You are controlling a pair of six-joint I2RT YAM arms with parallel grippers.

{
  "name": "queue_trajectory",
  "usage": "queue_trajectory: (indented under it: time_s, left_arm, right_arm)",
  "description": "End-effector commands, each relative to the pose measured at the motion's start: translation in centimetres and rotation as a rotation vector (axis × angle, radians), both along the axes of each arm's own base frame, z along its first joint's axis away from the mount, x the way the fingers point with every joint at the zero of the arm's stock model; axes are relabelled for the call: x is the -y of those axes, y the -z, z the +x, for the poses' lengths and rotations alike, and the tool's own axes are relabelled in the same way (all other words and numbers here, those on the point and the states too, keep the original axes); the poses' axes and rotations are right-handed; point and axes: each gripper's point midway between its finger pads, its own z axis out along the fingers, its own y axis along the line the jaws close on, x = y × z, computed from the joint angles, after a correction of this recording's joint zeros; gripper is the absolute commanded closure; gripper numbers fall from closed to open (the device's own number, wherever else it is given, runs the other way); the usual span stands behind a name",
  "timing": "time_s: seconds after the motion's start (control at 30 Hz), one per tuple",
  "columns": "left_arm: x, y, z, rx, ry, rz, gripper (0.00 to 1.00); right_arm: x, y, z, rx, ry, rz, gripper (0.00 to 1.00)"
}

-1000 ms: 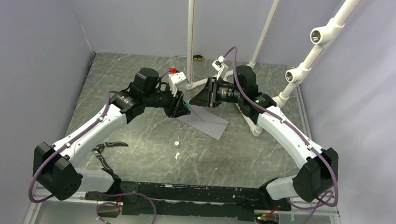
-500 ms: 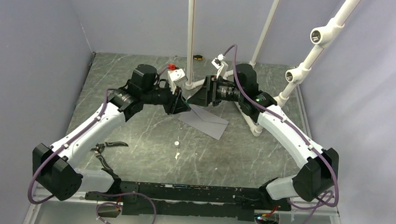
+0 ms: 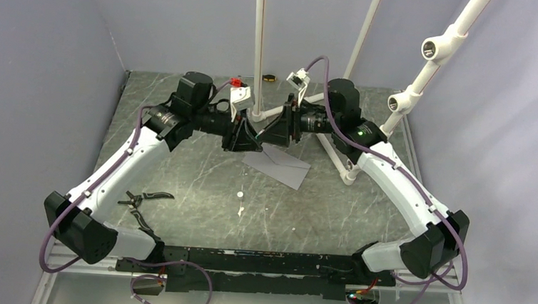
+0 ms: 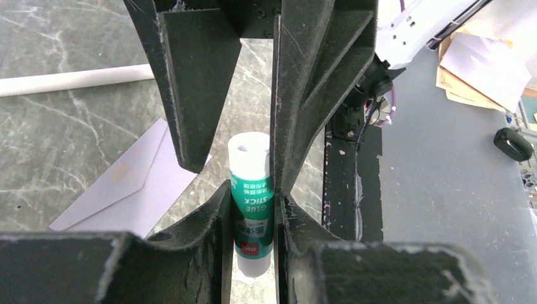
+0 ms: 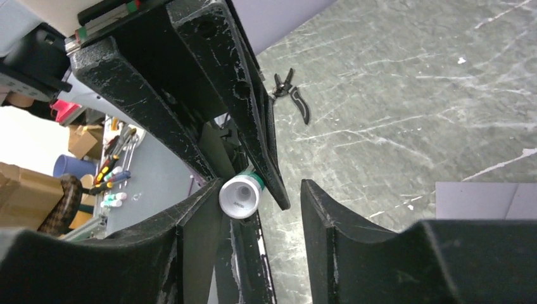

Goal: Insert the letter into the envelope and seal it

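Observation:
The grey envelope [image 3: 280,166] lies flat on the table, its flap side up, and shows also in the left wrist view [image 4: 130,190] and the right wrist view [image 5: 484,200]. The letter is out of view. Above the envelope's far left corner the two grippers meet tip to tip. My left gripper [image 3: 247,140] [image 4: 251,209] is shut on a green and white glue stick [image 4: 251,190] [image 5: 240,197]. The right gripper [image 3: 272,134] [image 5: 259,190] stands open around the stick's white end, with a gap on one side.
White pipe posts [image 3: 259,51] rise just behind the grippers, and a pipe foot [image 3: 343,173] lies right of the envelope. Black pliers [image 3: 145,198] lie at the near left. Two small white bits [image 3: 240,195] sit in front of the envelope.
The right gripper has opened off the glue stick while the left has closed on it. Both arms have shifted a little toward the back of the table.

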Motion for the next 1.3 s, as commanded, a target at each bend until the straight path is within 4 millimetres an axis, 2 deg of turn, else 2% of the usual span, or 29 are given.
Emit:
queue_trajectory:
  time_s: [0.0,0.13,0.27,0.37,0.67,0.9,0.97,1.1,1.2,1.27]
  left_arm:
    - [0.1,-2.0,-1.7,0.036,0.099,-0.040,0.98]
    - [0.1,-2.3,-1.8,0.046,0.101,-0.051,0.98]
    - [0.0,-1.8,-1.8,0.041,0.095,-0.034,0.98]
    - [-0.1,-1.8,-1.8,0.044,0.089,-0.030,0.98]
    - [-0.1,-1.9,-1.9,0.041,0.091,-0.040,0.98]
    - [0.0,-1.7,-1.2,0.054,0.069,-0.028,0.98]
    - [0.0,-1.4,-0.4,0.068,0.038,-0.012,0.98]
    - [-0.4,-0.1,2.3,0.124,-0.078,0.042,0.98]
    - [-0.3,1.2,3.7,0.151,-0.120,0.056,0.98]
    - [-0.1,1.6,4.1,0.151,-0.122,0.055,0.98]
  right_arm:
    - [0.4,-2.9,-2.1,0.120,-0.097,0.049,0.54]
    - [0.3,-3.0,-2.3,0.118,-0.117,0.046,0.62]
    - [0.5,-3.5,-2.3,0.139,-0.104,0.044,0.53]
    - [0.7,-3.9,-2.1,0.150,-0.076,0.043,0.53]
    - [0.6,-3.6,-1.8,0.135,-0.076,0.030,0.72]
    - [0.1,-3.7,-1.1,0.092,-0.042,0.051,0.93]
    - [-0.1,-3.7,0.1,0.049,0.030,0.064,1.00]
    - [-0.2,-2.3,4.5,-0.131,0.322,0.076,1.00]
    - [0.3,-1.1,7.5,-0.253,0.565,0.092,1.00]
    - [0.8,-0.6,8.8,-0.313,0.679,0.098,1.00]
